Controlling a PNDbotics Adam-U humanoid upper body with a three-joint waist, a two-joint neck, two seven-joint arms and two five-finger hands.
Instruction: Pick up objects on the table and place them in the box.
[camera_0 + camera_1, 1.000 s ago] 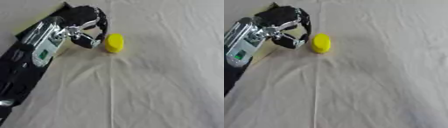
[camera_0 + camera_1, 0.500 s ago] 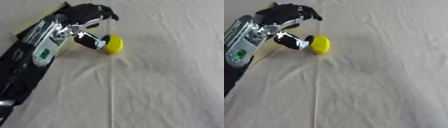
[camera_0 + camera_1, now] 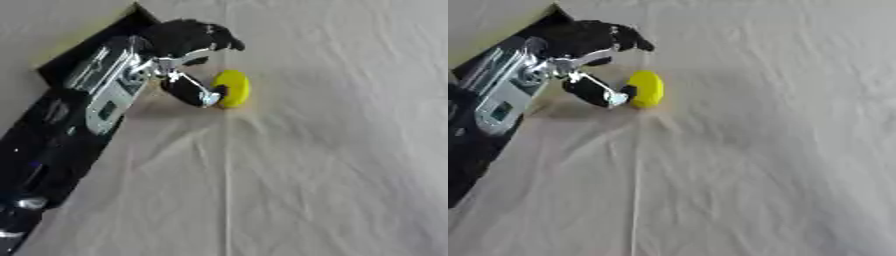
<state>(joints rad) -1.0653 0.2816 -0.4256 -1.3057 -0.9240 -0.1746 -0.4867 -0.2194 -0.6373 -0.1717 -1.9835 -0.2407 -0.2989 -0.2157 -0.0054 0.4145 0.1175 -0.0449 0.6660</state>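
Observation:
A small yellow round object (image 3: 234, 88) lies on the cream cloth (image 3: 332, 165), tipped up on its edge. My left hand (image 3: 182, 41) comes in from the left on a black and silver arm. Its thumb (image 3: 194, 93) touches the yellow object's left side. The fingers (image 3: 619, 36) are spread out above and behind the object, apart from it. The hand is open and nothing is gripped. My right hand shows in neither view.
A tan flat surface (image 3: 52, 25) with a dark edge, perhaps a box, fills the upper left corner behind the arm. The cloth is wrinkled, with a crease (image 3: 227, 190) running down from the object.
The fingers were curled down beside the yellow object a second ago; they have lifted and spread. The thumb has come against the object, which has tipped onto its edge.

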